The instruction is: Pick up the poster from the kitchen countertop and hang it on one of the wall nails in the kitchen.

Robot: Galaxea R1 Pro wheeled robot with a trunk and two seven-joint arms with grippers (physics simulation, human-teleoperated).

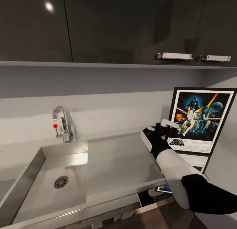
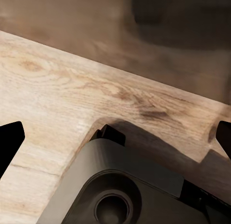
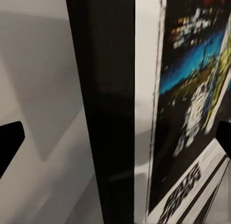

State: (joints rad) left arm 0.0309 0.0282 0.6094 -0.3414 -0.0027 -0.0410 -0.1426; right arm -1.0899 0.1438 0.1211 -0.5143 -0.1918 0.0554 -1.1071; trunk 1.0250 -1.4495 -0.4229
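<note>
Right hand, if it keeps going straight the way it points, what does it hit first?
Most likely the poster: its black frame edge sits between the open fingers of the right hand, though depth is unclear.

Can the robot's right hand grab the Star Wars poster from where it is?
Probably yes. The right hand is already at the poster's left edge, open, with the black frame between its fingertips in the right wrist view. Nothing sits between them. The poster stands upright on the countertop against the wall.
</note>
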